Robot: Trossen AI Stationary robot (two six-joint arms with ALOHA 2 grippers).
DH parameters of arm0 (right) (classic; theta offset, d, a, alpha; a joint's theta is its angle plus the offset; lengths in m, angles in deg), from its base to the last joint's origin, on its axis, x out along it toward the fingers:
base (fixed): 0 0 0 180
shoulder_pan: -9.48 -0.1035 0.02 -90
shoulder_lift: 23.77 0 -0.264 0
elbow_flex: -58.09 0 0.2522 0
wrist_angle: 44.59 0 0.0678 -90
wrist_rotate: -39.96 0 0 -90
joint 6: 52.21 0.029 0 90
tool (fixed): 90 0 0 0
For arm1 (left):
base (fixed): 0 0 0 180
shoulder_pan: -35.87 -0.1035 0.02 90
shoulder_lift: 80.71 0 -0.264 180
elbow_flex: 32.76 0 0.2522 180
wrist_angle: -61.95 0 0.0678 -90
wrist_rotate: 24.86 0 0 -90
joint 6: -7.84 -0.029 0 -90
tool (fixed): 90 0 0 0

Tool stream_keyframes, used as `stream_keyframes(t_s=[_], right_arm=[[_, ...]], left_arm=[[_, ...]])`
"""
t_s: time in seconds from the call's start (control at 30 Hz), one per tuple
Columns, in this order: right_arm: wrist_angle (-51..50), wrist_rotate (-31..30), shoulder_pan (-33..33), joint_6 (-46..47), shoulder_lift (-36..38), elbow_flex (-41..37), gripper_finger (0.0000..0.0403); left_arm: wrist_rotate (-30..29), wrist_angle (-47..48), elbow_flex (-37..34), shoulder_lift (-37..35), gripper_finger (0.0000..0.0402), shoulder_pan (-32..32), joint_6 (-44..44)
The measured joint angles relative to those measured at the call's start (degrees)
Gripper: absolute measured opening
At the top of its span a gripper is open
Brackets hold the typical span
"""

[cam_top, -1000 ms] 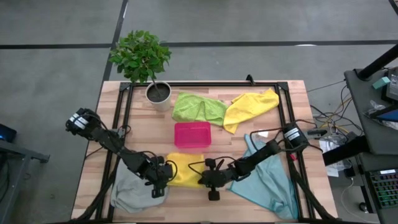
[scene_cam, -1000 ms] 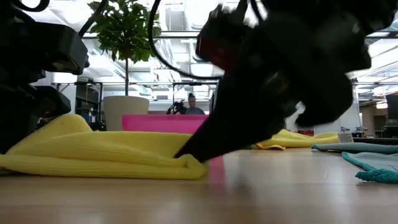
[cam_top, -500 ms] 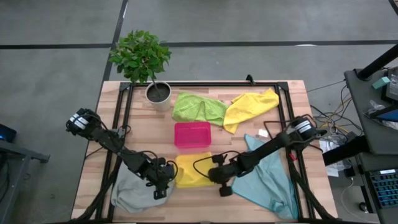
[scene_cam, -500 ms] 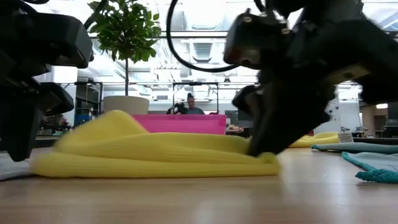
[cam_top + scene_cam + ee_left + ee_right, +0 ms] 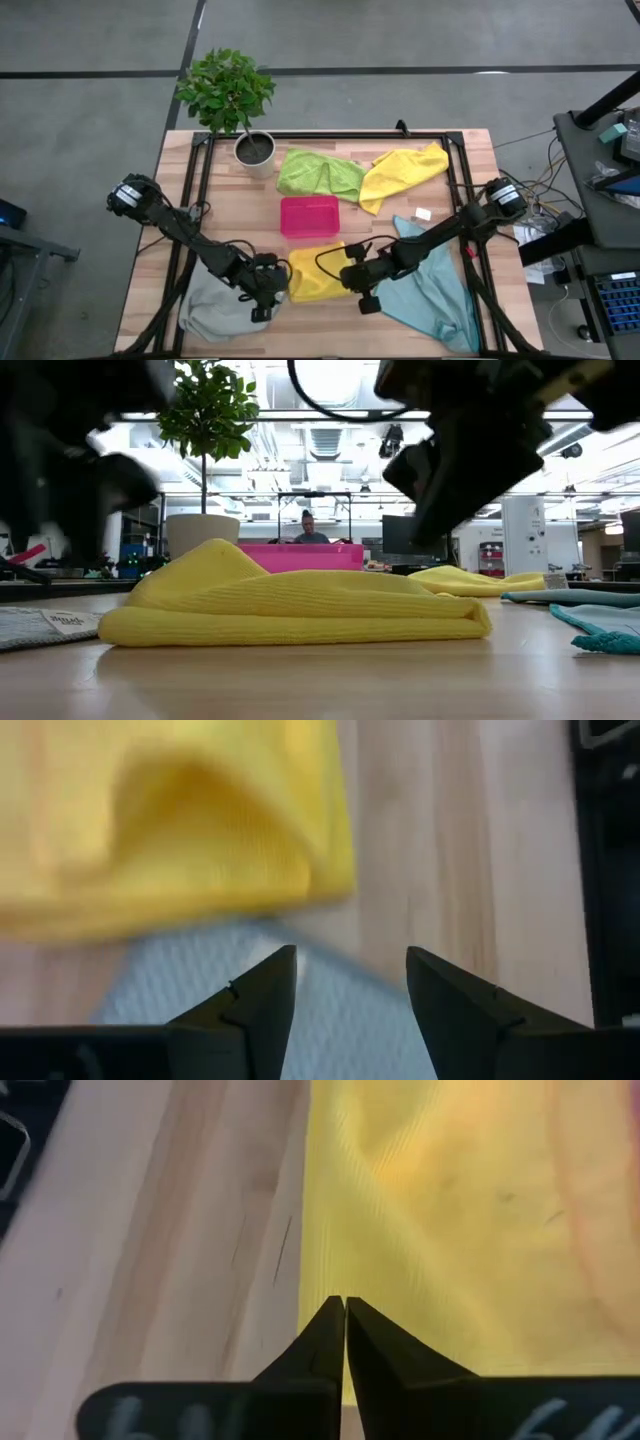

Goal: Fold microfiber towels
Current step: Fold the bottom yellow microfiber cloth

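Towel (image 5: 318, 273) lengthwise between both hands

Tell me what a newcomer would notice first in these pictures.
The folded yellow towel near the table's front middle stands out, flanked by the left gripper, open over the grey towel, and the right gripper, shut. Behind it sits the pink tray, with a potted plant at the far-left corner.
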Motion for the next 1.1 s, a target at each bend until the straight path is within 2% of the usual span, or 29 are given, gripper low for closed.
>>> stream_keyframes(t_s=[0.27, 0.47, 0.83, 0.97, 1.1], right_arm=[[1.62, -2.14, -0.26, -0.43, 1.20, 0.00, 0.0009], [1.77, -3.54, -0.51, -0.45, 1.16, 0.02, 0.0009], [2.79, -4.68, -0.50, -0.60, 0.87, -0.33, 0.0009], [3.18, -4.70, -0.50, -0.60, 0.87, -0.43, 0.0009], [3.28, -4.70, -0.50, -0.55, 0.87, -0.48, 0.0009]], left_arm=[[-14.53, 1.07, 2.16, -0.04, 0.0175, -3.61, -20.94], [-14.64, 3.01, 1.41, 1.06, 0.0175, -6.83, -23.75], [-13.97, -3.90, 1.09, 6.45, 0.0170, -7.41, -24.84], [-14.83, -4.33, 1.08, 7.19, 0.0123, -7.52, -27.21], [-16.23, -4.27, 1.47, 6.77, 0.0031, -7.52, -29.73]])
